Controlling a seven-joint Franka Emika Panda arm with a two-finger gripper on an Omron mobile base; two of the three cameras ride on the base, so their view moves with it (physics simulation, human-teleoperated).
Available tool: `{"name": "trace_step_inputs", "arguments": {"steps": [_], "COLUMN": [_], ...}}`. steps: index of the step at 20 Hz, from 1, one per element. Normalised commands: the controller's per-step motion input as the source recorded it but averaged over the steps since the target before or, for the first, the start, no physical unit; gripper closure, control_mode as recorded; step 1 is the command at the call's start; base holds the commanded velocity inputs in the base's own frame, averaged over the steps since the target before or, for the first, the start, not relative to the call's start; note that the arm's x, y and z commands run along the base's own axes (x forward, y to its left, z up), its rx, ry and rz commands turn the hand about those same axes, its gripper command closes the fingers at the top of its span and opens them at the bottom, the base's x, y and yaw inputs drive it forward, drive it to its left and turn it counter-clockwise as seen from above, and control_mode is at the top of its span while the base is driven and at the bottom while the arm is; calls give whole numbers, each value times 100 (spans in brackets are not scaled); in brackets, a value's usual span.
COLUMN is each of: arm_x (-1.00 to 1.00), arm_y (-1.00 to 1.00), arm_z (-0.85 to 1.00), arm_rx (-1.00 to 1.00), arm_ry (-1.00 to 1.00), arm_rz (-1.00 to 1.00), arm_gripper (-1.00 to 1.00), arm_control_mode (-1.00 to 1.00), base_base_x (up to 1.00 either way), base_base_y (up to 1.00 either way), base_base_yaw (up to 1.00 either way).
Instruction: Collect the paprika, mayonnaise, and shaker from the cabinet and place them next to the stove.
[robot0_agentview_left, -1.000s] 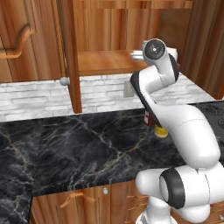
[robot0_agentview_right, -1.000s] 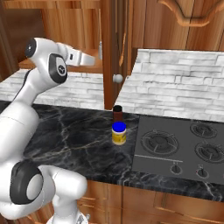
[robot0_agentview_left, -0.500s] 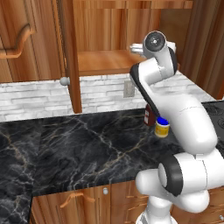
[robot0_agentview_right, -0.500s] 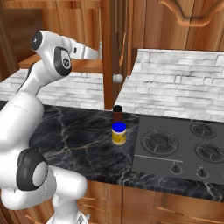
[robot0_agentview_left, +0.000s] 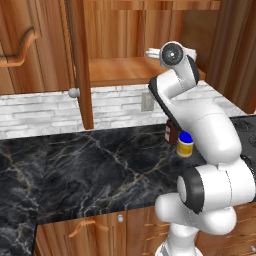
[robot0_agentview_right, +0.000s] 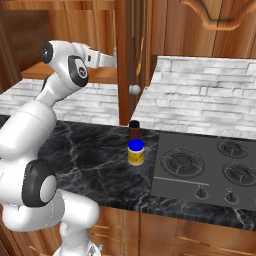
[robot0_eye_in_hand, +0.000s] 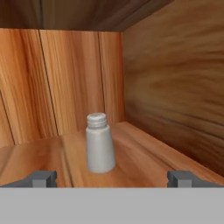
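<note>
The shaker (robot0_eye_in_hand: 100, 143), small and pale grey, stands upright on the plank shelf of the cabinet (robot0_agentview_left: 120, 70) near the back right corner. My gripper (robot0_eye_in_hand: 113, 178) is open and level with it; the shaker lies ahead, between the lines of the two fingertips (robot0_eye_in_hand: 41, 178), not touched. From the base, my gripper (robot0_agentview_right: 114, 60) reaches into the cabinet beside its open door. The paprika (robot0_agentview_right: 134, 130) and the mayonnaise (robot0_agentview_right: 136, 152) stand on the black marble counter just left of the stove (robot0_agentview_right: 200, 167), the mayonnaise in front. Both also appear as paprika (robot0_agentview_left: 171, 133) and mayonnaise (robot0_agentview_left: 185, 144).
The open cabinet door (robot0_agentview_right: 131, 50) with its round knob (robot0_agentview_right: 134, 90) hangs right beside my hand. The cabinet's right wall (robot0_eye_in_hand: 175, 96) is close to the shaker. A white brick backsplash (robot0_agentview_left: 45, 107) runs behind the counter (robot0_agentview_left: 90, 170). Drawers with curved handles (robot0_agentview_left: 87, 227) sit below.
The arm has drawn more upright and the hand has risen a little to shelf height. The jaws stay open. Paprika and mayonnaise have not moved.
</note>
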Motion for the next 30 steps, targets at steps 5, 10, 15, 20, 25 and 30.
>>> {"name": "trace_step_inputs", "arguments": {"steps": [5, 10, 15, 20, 25, 30], "arm_x": [27, 30, 37, 28, 20, 23], "arm_y": [0, 0, -1, -16, -22, -1], "arm_z": [-5, 0, 0, 0, 0, 0], "arm_rx": [0, 0, 0, 0, 0, 0], "arm_ry": [-4, 0, 0, 0, 0, 0], "arm_rz": [0, 0, 0, 0, 0, 0], "arm_gripper": [-100, -100, -100, -100, -100, -100], "arm_control_mode": [-100, -100, -100, -100, -100, -100], "base_base_x": [0, 0, 0, 0, 0, 0], "base_base_y": [0, 0, 0, 0, 0, 0], "base_base_yaw": [0, 0, 0, 0, 0, 0]}}
